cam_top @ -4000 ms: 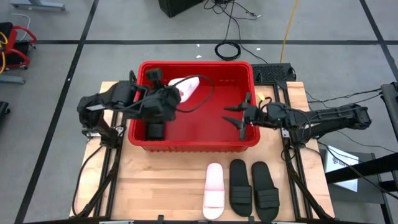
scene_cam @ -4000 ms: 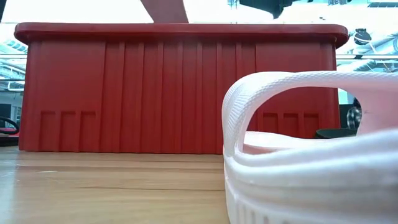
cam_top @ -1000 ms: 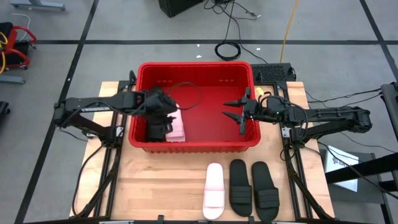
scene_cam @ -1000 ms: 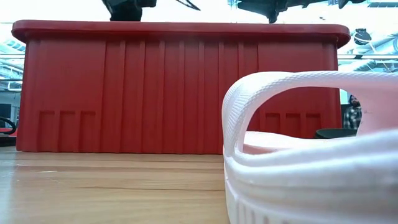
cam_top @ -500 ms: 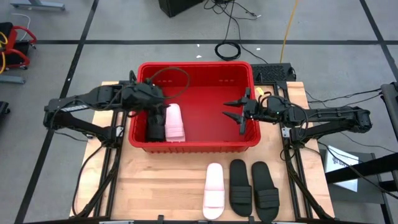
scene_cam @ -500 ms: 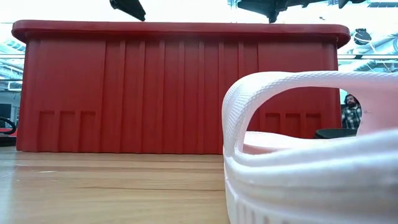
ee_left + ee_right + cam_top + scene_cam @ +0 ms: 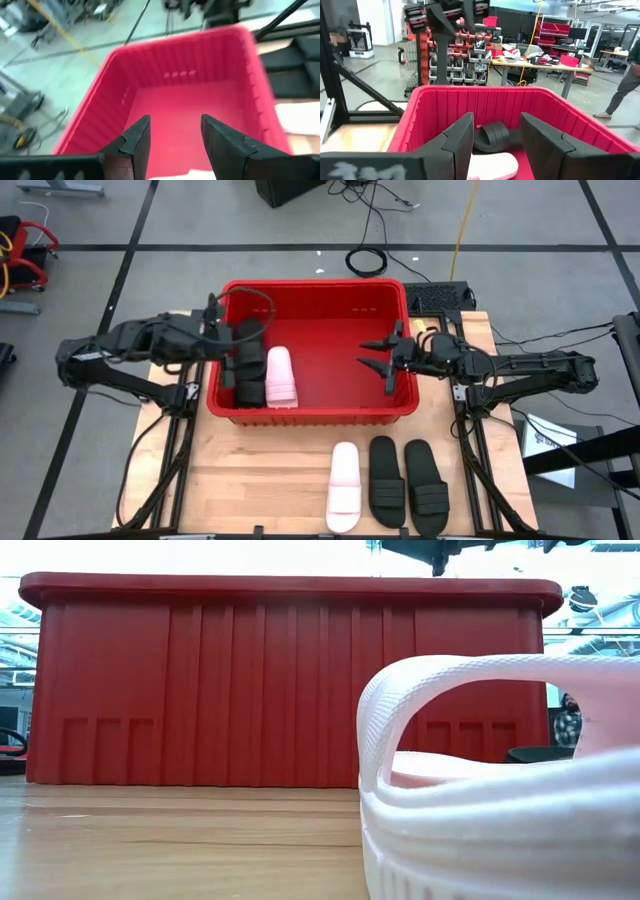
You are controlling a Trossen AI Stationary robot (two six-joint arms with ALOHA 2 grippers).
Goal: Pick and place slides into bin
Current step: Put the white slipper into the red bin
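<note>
Bin: the red bin point(image 7: 312, 352) stands at the far middle of my table point(image 7: 250, 480); its near wall fills the low view.
Slides in the bin: from above, a pale pink slide point(image 7: 280, 376) lies flat on the bin floor toward its left side, with a black slide point(image 7: 248, 368) just beside it against the left wall.
Slides on the table: a second pale slide point(image 7: 343, 500) and two black slides point(image 7: 386, 480) point(image 7: 425, 489) lie side by side near the front edge, right of centre.
Low view only: the pale slide's strap point(image 7: 470, 680) arches huge in the foreground and hides the bin's lower right corner; the bin's inside cannot be seen from here.
Right wrist only: I look across the bin to a black strap point(image 7: 495, 135) and a pale sole point(image 7: 492, 166); a person stands at the far right of the room.
Left wrist only: bare red floor and slotted walls past my fingers point(image 7: 135, 142); the picture is smeared, so I may be missing a slide at its lower edge.
My left gripper point(image 7: 226, 345): over the bin's left rim, jaws apart, holding nothing.
My right gripper point(image 7: 385, 361): over the bin's right side, jaws partly open, holding nothing.
Around: cables point(image 7: 368, 258) lie on the floor beyond the bin.
</note>
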